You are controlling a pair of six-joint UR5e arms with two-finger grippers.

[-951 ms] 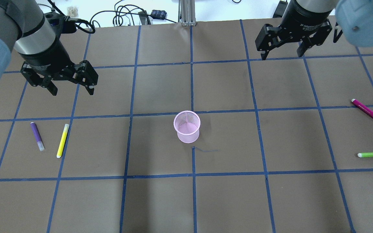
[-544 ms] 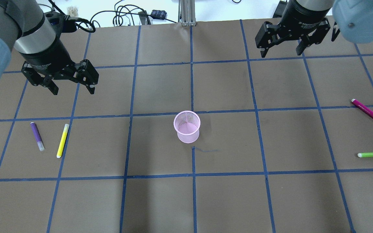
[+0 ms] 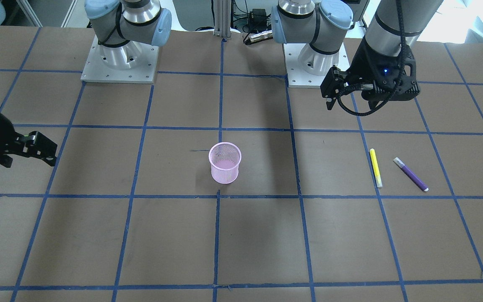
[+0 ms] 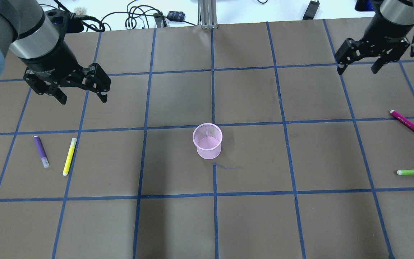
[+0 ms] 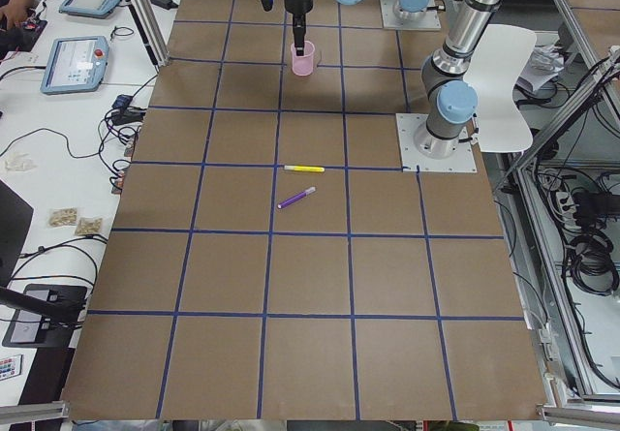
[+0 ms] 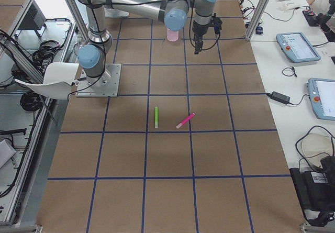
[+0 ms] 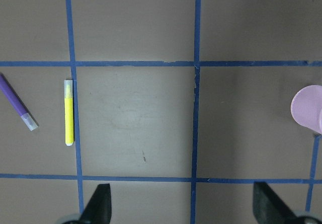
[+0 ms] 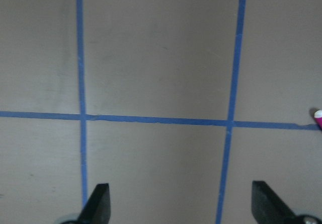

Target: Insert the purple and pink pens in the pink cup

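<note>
the overhead view looks forward and steeply down on the table [image 4: 250,223]; the front view faces back across it, sides mirrored. both centre the cup [image 4: 207,141]. the two side views stand high and far at each end, looking along the table. each wrist view looks straight down, close; the left shares the cup's edge.

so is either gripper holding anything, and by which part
Nothing is held: the left gripper and right gripper are open and empty; the purple pen and pink pen lie untouched.

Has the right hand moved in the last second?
Yes. In the overhead view the right hand shifted right, away from the pink cup, toward the pink pen.
</note>
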